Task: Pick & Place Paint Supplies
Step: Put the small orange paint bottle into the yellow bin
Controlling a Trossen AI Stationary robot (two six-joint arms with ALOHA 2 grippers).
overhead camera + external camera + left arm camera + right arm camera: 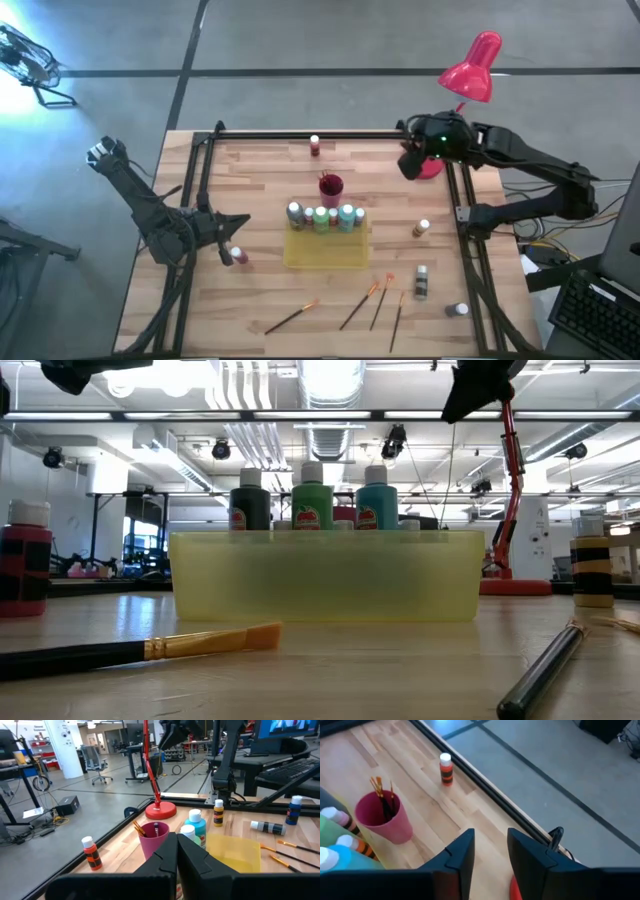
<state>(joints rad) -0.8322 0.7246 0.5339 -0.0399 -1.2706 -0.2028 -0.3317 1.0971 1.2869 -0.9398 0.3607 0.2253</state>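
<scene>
A row of 6 paint bottles (322,216) stands upright along the far edge of the yellow tray (325,250). 5 more sit loose on the table: a red one (315,146) by the far rail, a yellow one (422,229), a striped one lying down (421,281), one near the right rail (458,310), and one (238,256) just beside the left gripper (226,240), whose fingers are clenched together. 4 brushes (372,300) lie on the near boards; more stand in the magenta cup (331,186). The right gripper (410,165) hovers unclenched, empty, near the red lamp's base (160,810). No label is readable.
</scene>
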